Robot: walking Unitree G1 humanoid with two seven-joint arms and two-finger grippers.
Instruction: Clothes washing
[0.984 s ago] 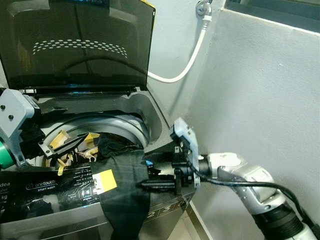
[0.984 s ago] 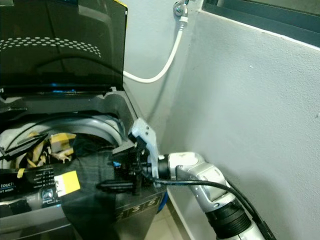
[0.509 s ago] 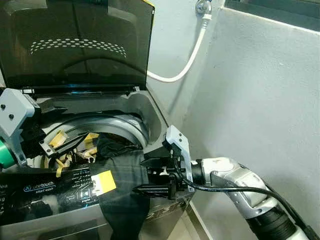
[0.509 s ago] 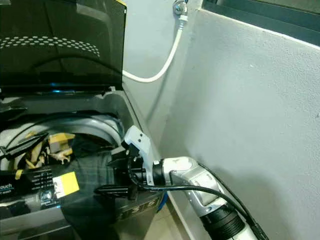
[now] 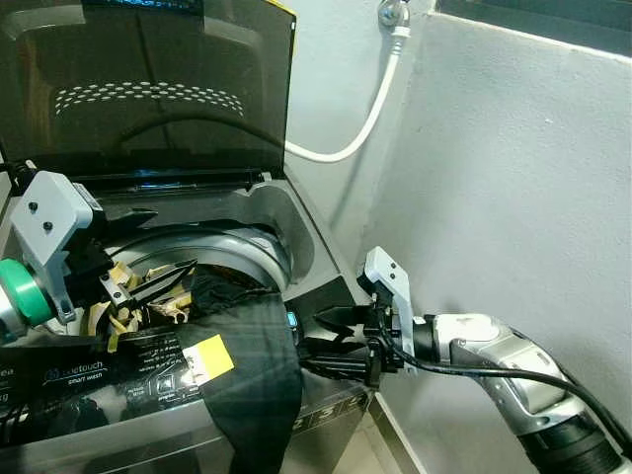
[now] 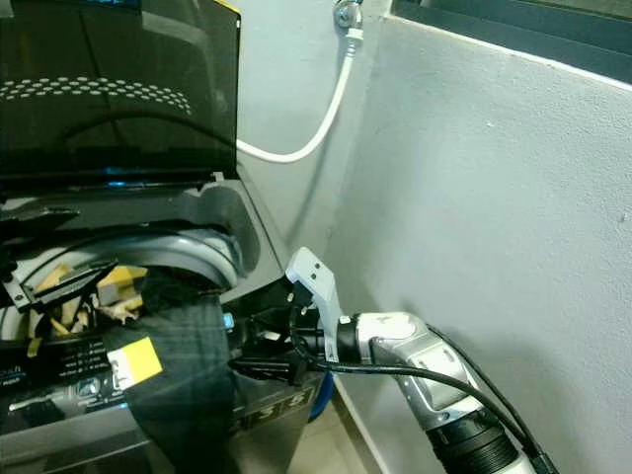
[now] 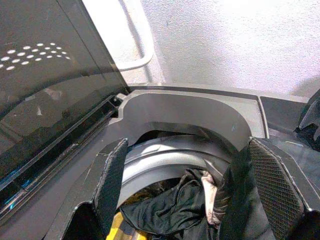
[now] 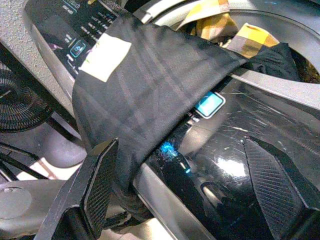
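Observation:
The top-load washing machine (image 5: 265,211) stands with its lid (image 5: 148,89) up. A dark plaid garment (image 5: 252,365) with a yellow label (image 5: 205,358) hangs out of the drum over the front panel. Yellow and black clothes (image 5: 133,296) lie in the drum. My left gripper (image 5: 168,279) hovers open over the drum's left side, with dark cloth (image 7: 175,205) below it. My right gripper (image 5: 318,338) is open at the machine's front right corner, right beside the garment (image 8: 145,85).
A grey wall (image 5: 513,178) runs close along the machine's right side. A white hose (image 5: 365,118) runs from a tap (image 5: 392,14) down behind the machine. The control panel (image 5: 99,365) lies along the front edge. A fan (image 8: 15,95) stands on the floor below.
My right gripper has drawn back to the right off the garment, and its fingers now stand apart. My left gripper has moved right, further over the drum.

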